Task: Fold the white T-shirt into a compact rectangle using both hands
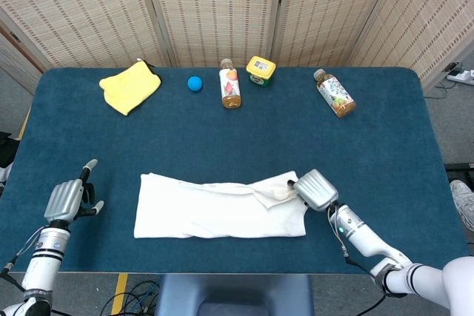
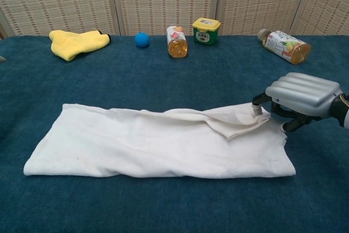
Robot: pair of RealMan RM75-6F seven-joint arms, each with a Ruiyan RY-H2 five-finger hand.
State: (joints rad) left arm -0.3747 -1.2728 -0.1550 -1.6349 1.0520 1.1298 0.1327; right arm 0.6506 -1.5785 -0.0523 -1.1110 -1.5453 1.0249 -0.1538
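white T-shirt (image 2: 152,143) | limp, light, slumps when lifted; best taken at corners | right hand (image 2: 302,100) pinches its far-right flap | left hand (image 1: 65,200) loosely spread, holding nothing

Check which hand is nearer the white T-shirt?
Right. The right hand pinches the white T-shirt at its right end; the left hand sits apart, off its left end.

head: high, looking down | chest: low, close, forward | shared: table (image 1: 222,138)
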